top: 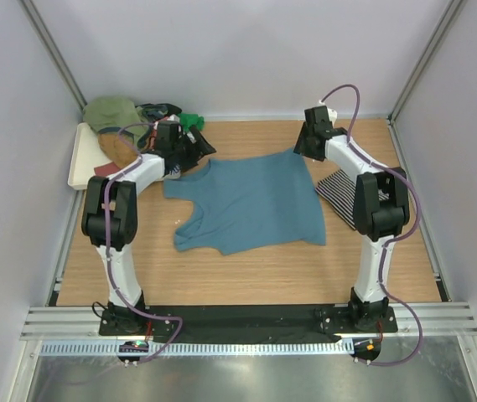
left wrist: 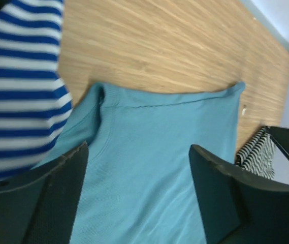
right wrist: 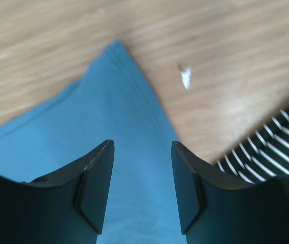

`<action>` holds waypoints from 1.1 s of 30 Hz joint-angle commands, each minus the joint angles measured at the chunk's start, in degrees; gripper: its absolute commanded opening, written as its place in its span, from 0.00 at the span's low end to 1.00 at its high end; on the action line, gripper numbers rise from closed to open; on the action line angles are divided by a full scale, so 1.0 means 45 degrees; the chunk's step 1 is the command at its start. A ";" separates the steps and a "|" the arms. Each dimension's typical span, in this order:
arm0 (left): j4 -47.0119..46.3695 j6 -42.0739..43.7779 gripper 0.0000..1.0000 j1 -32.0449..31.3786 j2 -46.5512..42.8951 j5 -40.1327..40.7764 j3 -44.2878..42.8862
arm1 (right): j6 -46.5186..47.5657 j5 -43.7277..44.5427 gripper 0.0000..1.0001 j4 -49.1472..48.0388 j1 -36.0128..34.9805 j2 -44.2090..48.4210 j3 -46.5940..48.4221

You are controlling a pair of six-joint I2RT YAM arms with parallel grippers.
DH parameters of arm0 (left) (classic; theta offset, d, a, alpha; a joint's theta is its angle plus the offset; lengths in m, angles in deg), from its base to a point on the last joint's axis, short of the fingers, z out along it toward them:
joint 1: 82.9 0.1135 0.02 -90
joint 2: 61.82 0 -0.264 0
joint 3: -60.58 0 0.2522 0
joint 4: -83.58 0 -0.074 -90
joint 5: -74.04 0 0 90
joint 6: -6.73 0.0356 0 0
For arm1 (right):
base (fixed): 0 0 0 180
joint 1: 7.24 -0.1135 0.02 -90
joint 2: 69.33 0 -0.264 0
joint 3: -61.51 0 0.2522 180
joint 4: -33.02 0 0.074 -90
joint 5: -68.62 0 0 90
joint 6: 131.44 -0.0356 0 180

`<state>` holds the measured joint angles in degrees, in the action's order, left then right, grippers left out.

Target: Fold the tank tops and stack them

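Note:
A plain teal-blue tank top (top: 246,201) lies spread flat in the middle of the wooden table, straps towards the left. My left gripper (top: 194,152) is open and empty, just above the top's far left part (left wrist: 154,168); its gripper (left wrist: 139,147) has the jaws wide apart. My right gripper (top: 303,149) is open and empty over the top's far right corner (right wrist: 129,127); its gripper (right wrist: 141,145) holds nothing. A folded black-and-white striped top (top: 339,194) lies at the right and also shows in the right wrist view (right wrist: 271,147). More tops (top: 129,117) are heaped at the back left.
A white tray (top: 79,159) stands at the left edge under the heap. A blue-and-white striped cloth (left wrist: 17,76) lies beside the teal top's left edge. A small white speck (right wrist: 186,77) lies on the wood. White walls close in the table.

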<state>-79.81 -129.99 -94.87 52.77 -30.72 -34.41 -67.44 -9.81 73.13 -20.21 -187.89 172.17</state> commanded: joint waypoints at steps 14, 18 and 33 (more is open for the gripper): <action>0.3860 -0.0008 1.00 -0.1326 -1.0650 0.6469 0.7520 | -0.1622 0.1079 0.52 -0.0915 -0.0008 0.9544 -0.9773; 0.4248 -0.0691 0.95 -0.1344 -1.1867 0.5044 0.9045 | -0.2636 0.0594 0.48 -0.0583 -0.0027 1.0661 -1.1277; 0.3489 -0.2607 0.68 -0.1344 -1.4353 0.4414 1.2797 | -0.4457 -0.0345 0.38 -0.1226 -0.0008 1.2089 -1.4697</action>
<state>-60.29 -140.00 -100.88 -12.89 -10.13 22.88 -85.97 -11.73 70.24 -20.24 -133.51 106.56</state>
